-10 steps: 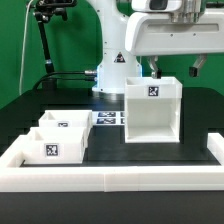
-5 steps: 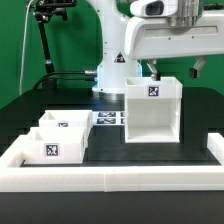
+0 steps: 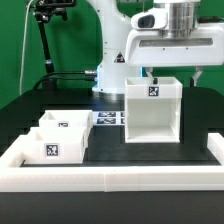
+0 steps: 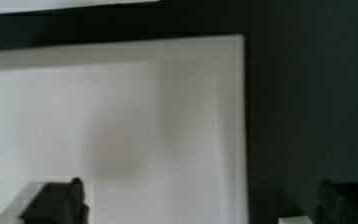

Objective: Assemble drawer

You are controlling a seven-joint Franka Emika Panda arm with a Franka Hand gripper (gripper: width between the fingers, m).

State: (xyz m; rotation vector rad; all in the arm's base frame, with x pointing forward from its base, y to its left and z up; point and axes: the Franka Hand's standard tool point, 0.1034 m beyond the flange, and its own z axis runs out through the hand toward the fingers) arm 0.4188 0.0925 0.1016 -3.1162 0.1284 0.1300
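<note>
Above the tall white plastic box housing point(image 3: 152, 112), the tool point(image 4: 197, 203) hangs spread and empty; it should straddle one wall squarely before closing.

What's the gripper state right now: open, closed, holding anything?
Gripper: open wide above the drawer housing, holding nothing.

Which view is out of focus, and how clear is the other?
Wrist view: heavily blurred; the tall white plastic housing is a soft pale area, the dark gripper fingertips smudges. Exterior view: sharper; the housing's black-and-white tag stands crisp.
</note>
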